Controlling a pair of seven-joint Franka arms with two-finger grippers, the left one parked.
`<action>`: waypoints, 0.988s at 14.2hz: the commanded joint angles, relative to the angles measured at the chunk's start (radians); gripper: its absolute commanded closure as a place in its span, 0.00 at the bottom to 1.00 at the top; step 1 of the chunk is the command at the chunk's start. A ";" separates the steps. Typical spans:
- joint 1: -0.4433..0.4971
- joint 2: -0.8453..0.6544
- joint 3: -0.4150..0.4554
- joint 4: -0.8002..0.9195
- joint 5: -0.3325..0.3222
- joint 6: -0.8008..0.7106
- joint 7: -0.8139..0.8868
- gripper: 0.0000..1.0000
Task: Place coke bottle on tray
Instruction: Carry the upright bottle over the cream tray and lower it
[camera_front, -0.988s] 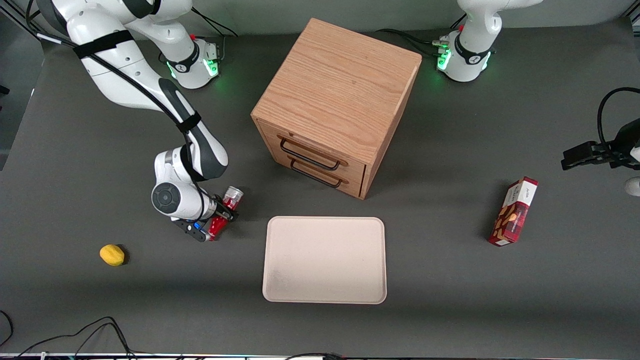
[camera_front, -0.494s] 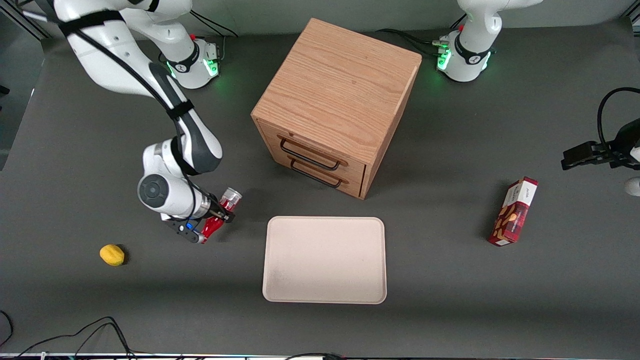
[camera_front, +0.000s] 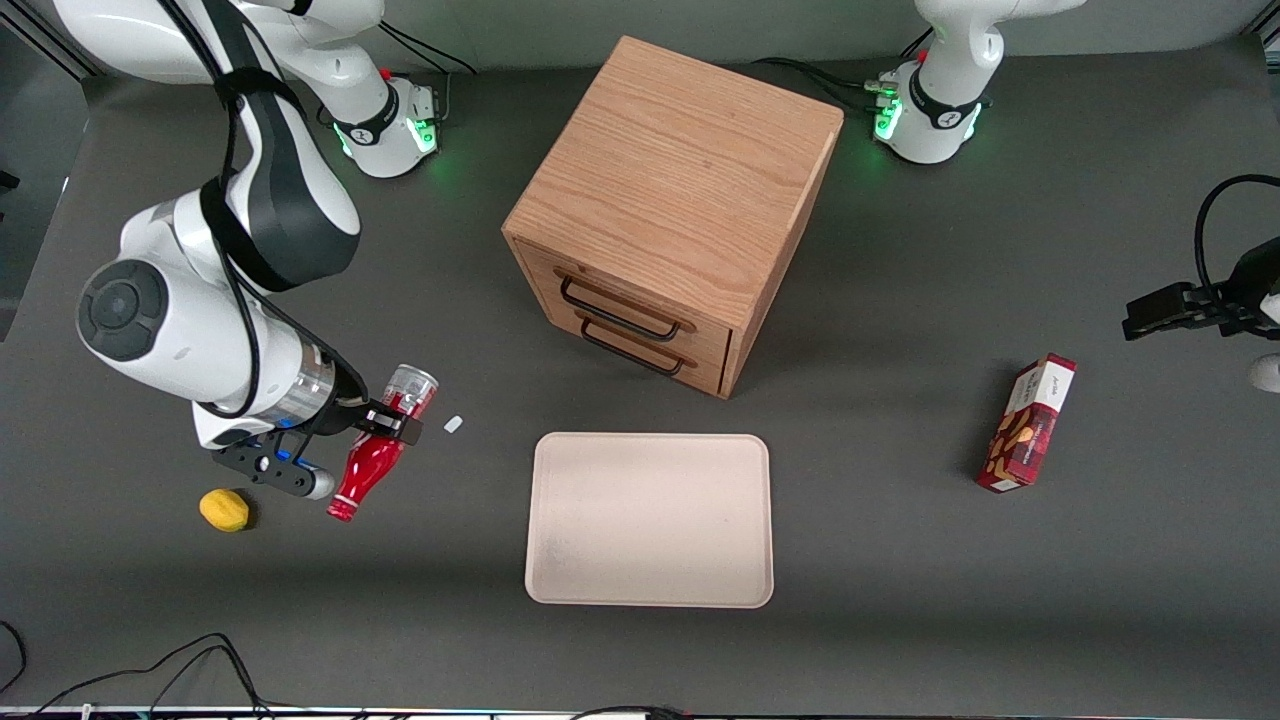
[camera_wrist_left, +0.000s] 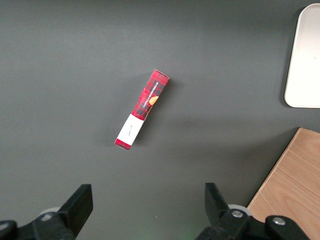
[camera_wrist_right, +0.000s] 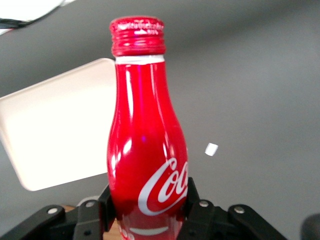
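Note:
The coke bottle (camera_front: 378, 452) is a small red bottle with white script. It hangs tilted in the air, silvery base up and away from the front camera, red neck pointing down toward it. My right gripper (camera_front: 388, 425) is shut on its body, and in the right wrist view the fingers (camera_wrist_right: 195, 197) clamp both sides of the bottle (camera_wrist_right: 145, 135). The pale beige-pink tray (camera_front: 650, 520) lies flat on the table, beside the bottle toward the parked arm's end, and also shows in the right wrist view (camera_wrist_right: 55, 135).
A wooden two-drawer cabinet (camera_front: 675, 200) stands farther from the front camera than the tray. A yellow lemon (camera_front: 224, 509) lies beside the gripper. A tiny white scrap (camera_front: 453, 424) lies on the table near the bottle. A red snack box (camera_front: 1028, 422) lies toward the parked arm's end.
The right arm has risen, lifting the bottle off the table and carrying it a little away from the tray. The white scrap where it lay is now uncovered.

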 joint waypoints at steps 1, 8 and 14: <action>0.050 0.232 0.052 0.271 0.008 -0.013 -0.033 1.00; 0.092 0.533 0.074 0.326 -0.027 0.176 -0.170 1.00; 0.110 0.602 0.071 0.323 -0.049 0.234 -0.163 1.00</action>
